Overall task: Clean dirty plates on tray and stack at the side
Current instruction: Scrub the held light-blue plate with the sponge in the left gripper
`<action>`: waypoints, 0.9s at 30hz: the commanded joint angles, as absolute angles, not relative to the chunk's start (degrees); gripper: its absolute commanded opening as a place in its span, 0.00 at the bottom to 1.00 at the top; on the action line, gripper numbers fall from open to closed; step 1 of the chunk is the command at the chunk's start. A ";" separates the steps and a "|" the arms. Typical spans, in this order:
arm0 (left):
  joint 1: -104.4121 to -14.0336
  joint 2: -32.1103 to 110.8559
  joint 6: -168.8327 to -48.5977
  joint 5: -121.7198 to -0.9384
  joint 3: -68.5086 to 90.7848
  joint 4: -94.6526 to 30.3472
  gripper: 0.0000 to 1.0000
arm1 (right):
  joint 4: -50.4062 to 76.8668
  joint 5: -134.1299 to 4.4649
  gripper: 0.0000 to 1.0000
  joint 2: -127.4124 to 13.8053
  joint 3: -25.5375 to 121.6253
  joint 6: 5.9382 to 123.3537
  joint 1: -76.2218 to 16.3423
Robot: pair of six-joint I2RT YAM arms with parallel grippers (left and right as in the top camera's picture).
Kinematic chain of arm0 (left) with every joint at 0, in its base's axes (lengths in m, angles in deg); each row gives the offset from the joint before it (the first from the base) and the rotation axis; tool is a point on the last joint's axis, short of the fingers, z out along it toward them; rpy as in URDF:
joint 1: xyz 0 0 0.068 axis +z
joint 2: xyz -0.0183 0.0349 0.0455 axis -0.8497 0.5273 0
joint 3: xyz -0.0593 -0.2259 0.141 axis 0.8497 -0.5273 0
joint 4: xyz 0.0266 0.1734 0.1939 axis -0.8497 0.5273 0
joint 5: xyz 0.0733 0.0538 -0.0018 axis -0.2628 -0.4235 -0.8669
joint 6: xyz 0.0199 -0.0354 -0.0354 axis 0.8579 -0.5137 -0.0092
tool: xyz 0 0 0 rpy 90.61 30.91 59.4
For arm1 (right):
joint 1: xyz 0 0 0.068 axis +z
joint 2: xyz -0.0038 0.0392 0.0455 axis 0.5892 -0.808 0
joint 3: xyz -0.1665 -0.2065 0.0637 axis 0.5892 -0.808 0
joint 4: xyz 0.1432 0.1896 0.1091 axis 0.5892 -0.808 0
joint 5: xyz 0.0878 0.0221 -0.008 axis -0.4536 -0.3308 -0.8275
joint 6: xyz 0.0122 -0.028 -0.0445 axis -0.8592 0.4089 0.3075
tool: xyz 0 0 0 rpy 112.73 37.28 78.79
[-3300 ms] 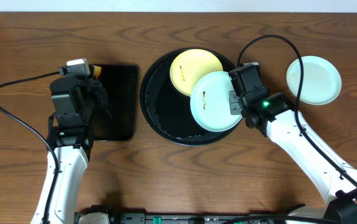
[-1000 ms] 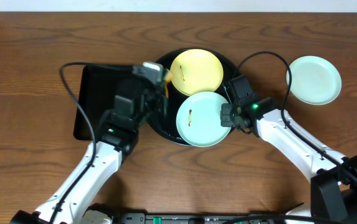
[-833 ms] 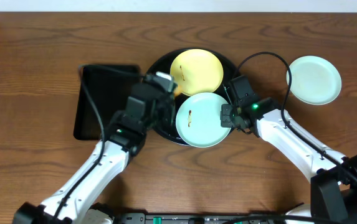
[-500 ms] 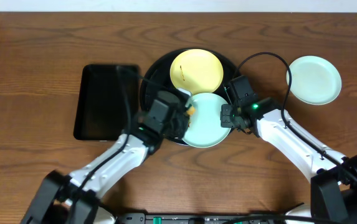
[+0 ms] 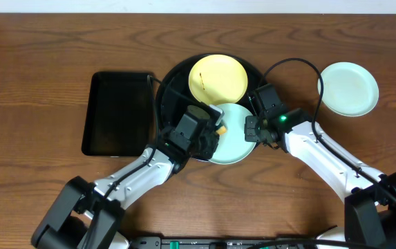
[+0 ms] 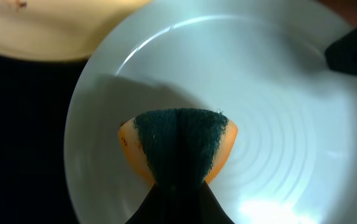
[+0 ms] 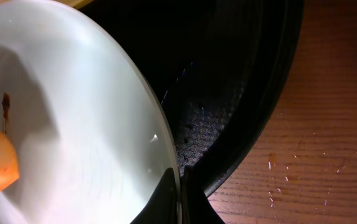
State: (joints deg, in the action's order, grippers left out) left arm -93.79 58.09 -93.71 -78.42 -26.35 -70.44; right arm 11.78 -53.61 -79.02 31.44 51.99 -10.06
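The round black tray (image 5: 171, 97) holds a pale yellow plate (image 5: 218, 77) with a small dark smear and a mint-blue plate (image 5: 233, 131). My right gripper (image 5: 251, 129) is shut on the mint-blue plate's right rim (image 7: 159, 124) and holds it tilted over the tray (image 7: 247, 81). A dark smear (image 7: 5, 104) shows on its left part. My left gripper (image 5: 211, 131) is shut on an orange sponge with a dark green scrub face (image 6: 178, 146), pressed on the mint-blue plate (image 6: 271, 106). A second mint-blue plate (image 5: 348, 88) lies on the table at the right.
A rectangular black tray (image 5: 118, 112) lies left of the round tray. Water drops (image 7: 278, 168) show on the wooden table beside the round tray's rim. Cables run from both arms across the table.
My left arm has swung from over the rectangular tray rightwards across the round tray, bringing the sponge onto the held mint-blue plate. My right gripper has kept the plate still over the last second.
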 commanded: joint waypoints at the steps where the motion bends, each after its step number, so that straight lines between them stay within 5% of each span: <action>1: -93.94 59.86 -94.48 -77.57 -25.78 -72.51 0.07 | 11.93 -53.87 0.01 -79.04 31.38 51.86 -11.81; 27: -93.94 70.79 -96.99 -78.05 -25.78 -80.64 0.08 | 11.93 -53.85 0.01 -79.04 31.38 52.06 -11.81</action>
